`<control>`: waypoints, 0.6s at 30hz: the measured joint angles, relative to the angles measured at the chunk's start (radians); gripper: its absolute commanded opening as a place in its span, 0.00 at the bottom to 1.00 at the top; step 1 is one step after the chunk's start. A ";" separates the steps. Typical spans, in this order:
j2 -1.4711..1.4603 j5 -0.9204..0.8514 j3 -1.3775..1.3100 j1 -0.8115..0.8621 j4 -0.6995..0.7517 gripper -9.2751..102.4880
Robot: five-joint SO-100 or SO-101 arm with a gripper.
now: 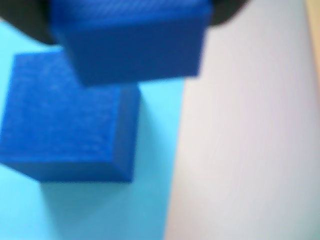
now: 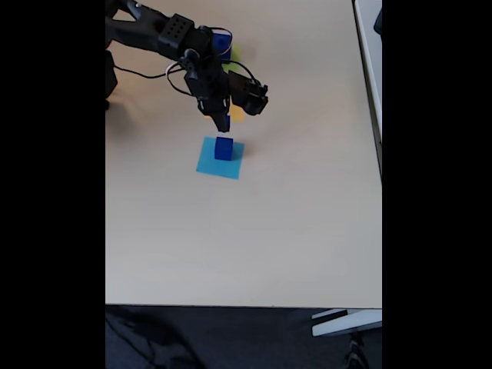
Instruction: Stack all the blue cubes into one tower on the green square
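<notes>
In the wrist view a dark blue cube (image 1: 132, 42) sits between the black fingers of my gripper (image 1: 131, 12), which is shut on it. Below it a larger blue cube (image 1: 65, 120) rests on a flat light-blue paper square (image 1: 100, 210). In the fixed view my gripper (image 2: 223, 123) hangs just above that resting cube (image 2: 224, 147), which sits on the light-blue square (image 2: 207, 164). Behind the arm, another blue cube (image 2: 222, 41) shows beside a sliver of the green square (image 2: 234, 55), mostly hidden by the arm.
A corner of an orange square (image 2: 237, 114) peeks out beside the gripper. The black arm (image 2: 169, 34) reaches in from the top left with cables hanging. The beige table (image 2: 254, 238) ends at a front edge low in the fixed view and a right edge.
</notes>
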 measured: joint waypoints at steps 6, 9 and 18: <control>0.000 0.144 0.032 -0.146 -0.006 0.08; 0.000 0.176 0.095 -0.189 -0.044 0.08; 0.037 0.169 0.301 -0.241 -0.202 0.08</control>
